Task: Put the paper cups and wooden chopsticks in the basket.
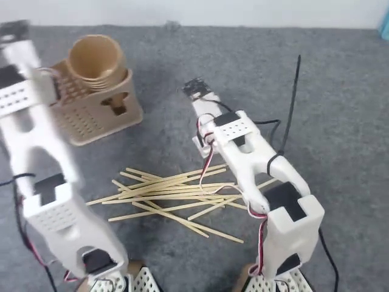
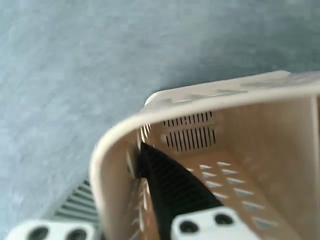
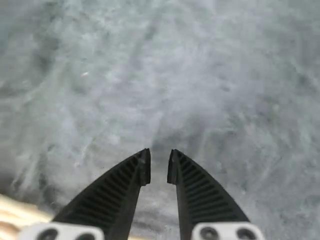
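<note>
Chopsticks (image 1: 176,193) on the carpet (image 1: 340,109), cups (image 1: 96,61) in the basket (image 1: 91,125).
The chopsticks lie scattered between the two arms. Beyond them the right gripper (image 3: 158,167) hangs over bare carpet, its jaws at a narrow gap and holding nothing. Farther, on the left, the basket holds the stacked cups. The left gripper (image 2: 145,160) is at the basket's rim, clamped on it.

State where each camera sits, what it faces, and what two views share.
High view: above, behind the robot, looking down at basket, cups, chopsticks; left arm, right arm show.
Left wrist view: on left arm, looking into basket; left end effector shows.
Right wrist view: on right arm, facing grey table; right end effector shows.
Shared: basket, high and left wrist views.
</note>
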Tool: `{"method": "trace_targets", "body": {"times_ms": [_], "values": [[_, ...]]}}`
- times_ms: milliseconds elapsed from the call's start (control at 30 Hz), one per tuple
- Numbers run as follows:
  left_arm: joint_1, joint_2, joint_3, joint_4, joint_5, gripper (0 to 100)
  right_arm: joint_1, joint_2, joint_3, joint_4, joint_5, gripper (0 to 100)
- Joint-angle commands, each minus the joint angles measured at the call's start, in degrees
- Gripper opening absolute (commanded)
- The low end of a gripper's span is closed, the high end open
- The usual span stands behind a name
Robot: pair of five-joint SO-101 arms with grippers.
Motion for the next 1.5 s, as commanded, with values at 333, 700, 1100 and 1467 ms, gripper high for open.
{"method": "trace_targets", "body": {"times_ms": [333, 700, 1100, 1467], "values": [[18.29, 9.49, 1.01, 1.93, -9.32, 1, 6.29, -4.70, -6.59, 6.81, -11.43, 8.4], [24.88, 9.49, 1.10, 11.08, -12.13, 1, 6.29, -4.70, -6.59, 6.90, -11.69, 8.4], [23.38, 1.41, 1.80, 14.59, -12.75, 1, 6.20, -6.73, -5.63, 7.60, -11.78, 8.4], [17.67, -7.74, 4.09, 13.89, -9.93, 1, 6.11, -7.16, -5.71, 7.87, -11.87, 8.4]]}}
